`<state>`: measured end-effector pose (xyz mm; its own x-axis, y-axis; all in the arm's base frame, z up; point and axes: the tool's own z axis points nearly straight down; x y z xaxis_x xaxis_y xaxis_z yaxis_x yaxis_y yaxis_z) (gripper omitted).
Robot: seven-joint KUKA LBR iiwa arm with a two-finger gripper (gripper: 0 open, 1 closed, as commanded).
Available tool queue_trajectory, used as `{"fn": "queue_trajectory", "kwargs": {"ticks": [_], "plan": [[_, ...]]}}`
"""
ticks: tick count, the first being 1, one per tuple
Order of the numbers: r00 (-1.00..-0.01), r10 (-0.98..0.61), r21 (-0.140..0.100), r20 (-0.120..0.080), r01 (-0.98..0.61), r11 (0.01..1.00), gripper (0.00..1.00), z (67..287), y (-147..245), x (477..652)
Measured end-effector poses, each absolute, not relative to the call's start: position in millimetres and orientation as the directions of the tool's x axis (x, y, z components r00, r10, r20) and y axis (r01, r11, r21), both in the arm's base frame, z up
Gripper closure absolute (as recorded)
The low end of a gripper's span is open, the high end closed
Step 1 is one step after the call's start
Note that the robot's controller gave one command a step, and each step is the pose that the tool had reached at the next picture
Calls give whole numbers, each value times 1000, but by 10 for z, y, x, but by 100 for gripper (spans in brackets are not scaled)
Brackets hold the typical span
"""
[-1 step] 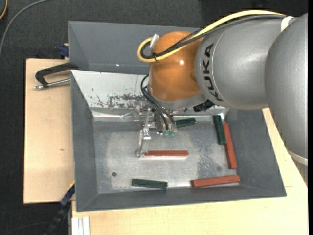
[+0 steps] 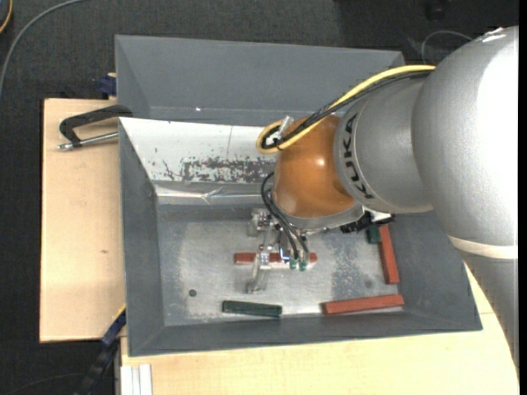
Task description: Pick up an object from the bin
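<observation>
The gripper (image 2: 262, 270) is low over the floor of the grey bin (image 2: 140, 220), near its middle. A red-brown block (image 2: 244, 258) lies flat across under the gripper, showing on both sides. Whether the gripper is clenched on the block or released cannot be told from here. A dark green stick (image 2: 251, 309) lies near the front wall, a long red-brown bar (image 2: 362, 304) beside it to the right, and a red bar (image 2: 388, 255) lies along the right wall.

Light: the bin (image 2: 140, 245) is brightly lit.
Glare: a pale sheen is seen on its wall at 11 o'clock.
Shadow: the floor is faintly darkened under the arm (image 2: 395, 155).
</observation>
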<state>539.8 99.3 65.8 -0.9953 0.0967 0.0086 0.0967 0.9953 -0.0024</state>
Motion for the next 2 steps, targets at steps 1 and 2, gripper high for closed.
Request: {"fn": "queue_trajectory", "kwargs": {"ticks": [1, 2], "plan": [[-996, 93, 2, 0, 93, 996, 100, 706, 1021, 5423], [-1000, -26, 3, -15, -26, 1000, 100, 2505, 1039, 5494]]}}
